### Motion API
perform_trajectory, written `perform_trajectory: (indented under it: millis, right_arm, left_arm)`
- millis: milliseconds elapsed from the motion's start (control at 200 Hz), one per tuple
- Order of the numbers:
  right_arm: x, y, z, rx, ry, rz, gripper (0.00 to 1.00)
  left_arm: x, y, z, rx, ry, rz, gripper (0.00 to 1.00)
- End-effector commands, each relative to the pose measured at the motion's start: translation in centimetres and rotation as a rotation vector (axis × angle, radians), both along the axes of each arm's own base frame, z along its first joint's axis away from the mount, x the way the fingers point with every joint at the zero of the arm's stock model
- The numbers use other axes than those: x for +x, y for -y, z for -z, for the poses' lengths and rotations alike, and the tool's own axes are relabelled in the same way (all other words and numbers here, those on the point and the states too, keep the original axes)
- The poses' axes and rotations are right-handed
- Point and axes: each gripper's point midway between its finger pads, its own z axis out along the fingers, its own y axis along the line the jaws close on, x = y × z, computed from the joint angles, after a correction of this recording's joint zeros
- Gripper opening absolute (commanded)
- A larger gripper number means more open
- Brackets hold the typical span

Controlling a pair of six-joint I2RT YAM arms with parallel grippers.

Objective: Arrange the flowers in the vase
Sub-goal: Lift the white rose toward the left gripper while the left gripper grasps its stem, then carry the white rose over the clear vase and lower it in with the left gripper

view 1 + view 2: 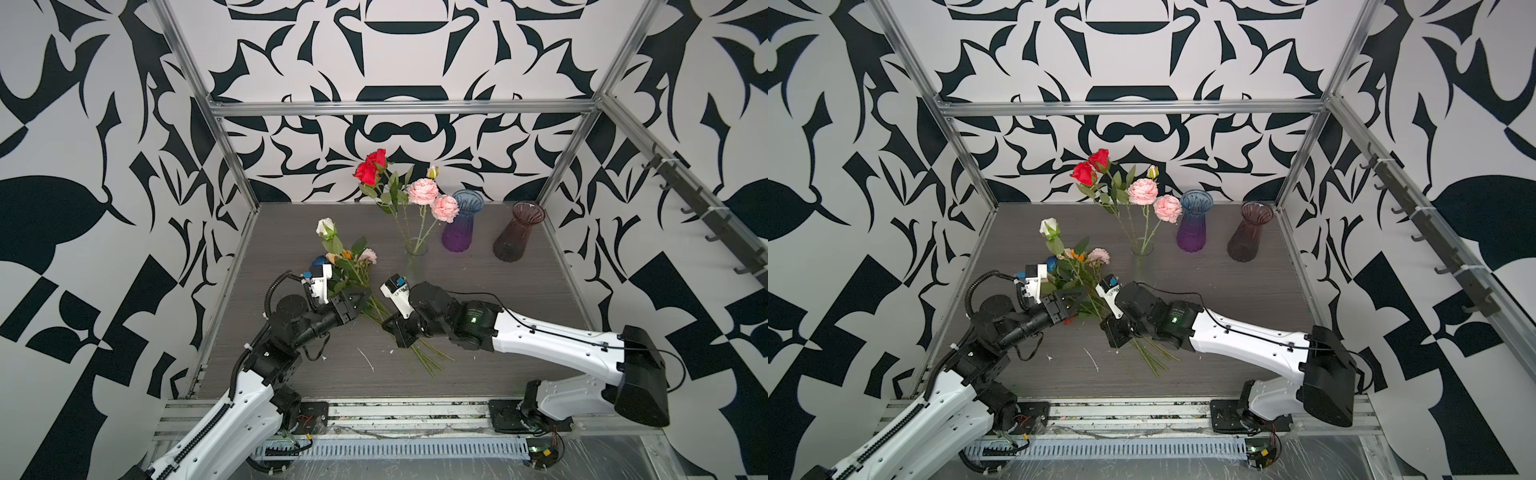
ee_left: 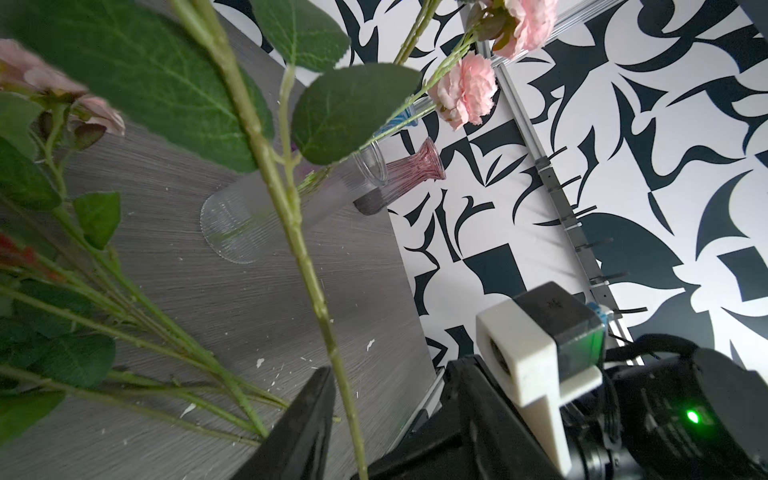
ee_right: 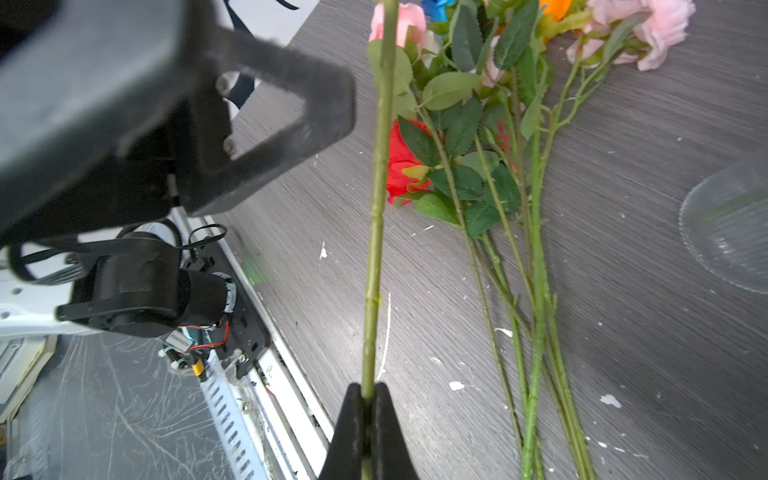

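Right gripper [image 3: 368, 395]: nearest the right wrist lens, pressed together on a green stem [image 3: 376, 208], pinching it low down, above the table [image 3: 644, 332].
Left gripper [image 1: 365, 297]: jaws apart; the same stem runs between them, close against one finger [image 2: 309, 419], higher up than the right pinch.
Held flower: in both top views the stem slants up from the right gripper to what seems its bloom, a white rose [image 1: 325, 227], above the others.
Loose flowers [image 1: 353, 266]: lying on the table beneath and just past both grippers, stems fanned towards the front; pink, orange and blue heads.
Clear vase [image 1: 416, 248]: upright behind the grippers, apart from them, holding two red roses [image 1: 368, 172] and two pink blooms [image 1: 423, 191].
Other vases: purple vase [image 1: 459, 226] and dark red vase [image 1: 515, 232], upright to the right of the clear one.
Right wrist view best: a loose red rose [image 3: 401, 162] in the pile, mostly hidden under the left gripper in the top views.
Top views alone: the white rose; both wrist views cut the stem short of it.
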Motion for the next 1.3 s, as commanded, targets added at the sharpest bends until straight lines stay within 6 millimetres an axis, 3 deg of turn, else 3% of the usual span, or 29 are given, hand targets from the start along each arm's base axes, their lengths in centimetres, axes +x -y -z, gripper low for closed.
perform_trajectory:
  millis: [0,250,370,545,660,730,820,880,990,1120,1190,1295]
  right_arm:
    - [-0.2,-1.0,-4.0,0.108,0.043,-0.015,0.00]
    - [-0.8,-1.1,-4.8,0.122,0.057,-0.032,0.00]
    - [-0.8,-1.1,-4.7,0.119,0.057,-0.033,0.00]
    - [-1.2,-1.6,-4.9,0.127,0.053,-0.054,0.00]
    - [-1.5,-1.8,-5.0,0.125,0.054,-0.064,0.00]
    - [-1.5,-1.8,-5.1,0.124,0.057,-0.064,0.00]
    - [-1.2,-1.5,-5.1,0.115,0.068,-0.044,0.00]
    - [-0.8,-1.0,-5.2,0.107,0.085,-0.020,0.11]
    - [0.0,1.0,-6.2,0.085,0.148,0.046,0.31]
    - [1.6,6.4,-7.0,0.020,0.274,0.193,0.42]
    - [2.5,9.7,-6.3,-0.004,0.302,0.284,0.44]
    - [2.9,14.0,-3.6,-0.018,0.272,0.402,0.42]
  left_arm:
    - [0.1,0.0,-1.3,-0.017,0.025,0.002,0.51]
    - [0.2,-0.2,-1.0,-0.004,0.022,-0.011,0.48]
    - [0.2,-0.2,-0.9,-0.002,0.018,-0.016,0.39]
    - [0.5,-0.3,-1.1,-0.002,0.021,-0.026,0.38]
    - [0.6,-0.2,-0.9,0.005,0.017,-0.027,0.32]
    - [0.7,-0.1,-1.0,0.005,0.019,-0.026,0.24]
    - [0.8,0.0,-1.4,0.000,0.037,-0.017,0.00]
    - [0.8,0.0,-1.6,0.006,0.043,-0.016,0.00]
    - [0.7,-0.1,-2.6,0.018,0.077,-0.021,0.00]
    - [1.0,-0.1,-5.4,0.046,0.179,-0.021,0.00]
    - [1.6,0.4,-8.2,0.059,0.252,-0.016,0.00]
    - [3.1,1.7,-13.4,0.077,0.374,0.006,0.00]
